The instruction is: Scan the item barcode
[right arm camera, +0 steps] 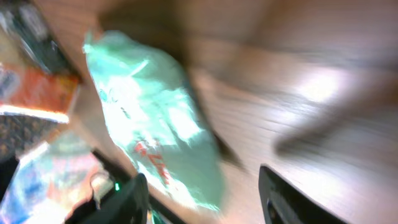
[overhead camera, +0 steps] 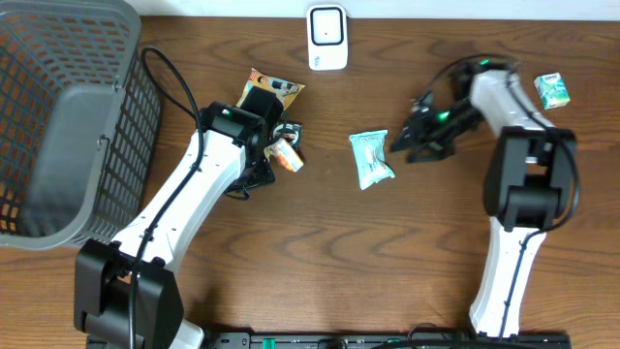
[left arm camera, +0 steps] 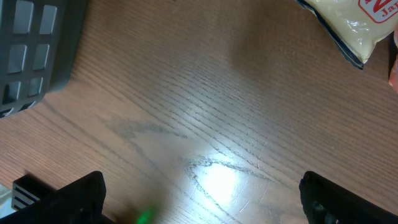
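A mint green packet (overhead camera: 371, 158) lies flat on the wooden table near the middle. My right gripper (overhead camera: 411, 136) hovers just right of it, jaws apart and holding nothing. The right wrist view is blurred; there the packet (right arm camera: 155, 124) lies ahead of the open gripper (right arm camera: 202, 199), nearer the left finger (right arm camera: 132, 200). The white barcode scanner (overhead camera: 327, 37) stands at the table's back edge. My left gripper (overhead camera: 266, 155) is wide open over bare wood (left arm camera: 205, 124), beside an orange and white packet (overhead camera: 288, 155).
A grey mesh basket (overhead camera: 58, 116) fills the far left, and its corner (left arm camera: 31, 50) shows in the left wrist view. A yellow packet (overhead camera: 274, 87) lies behind the left gripper. A small green box (overhead camera: 552, 89) sits at the far right.
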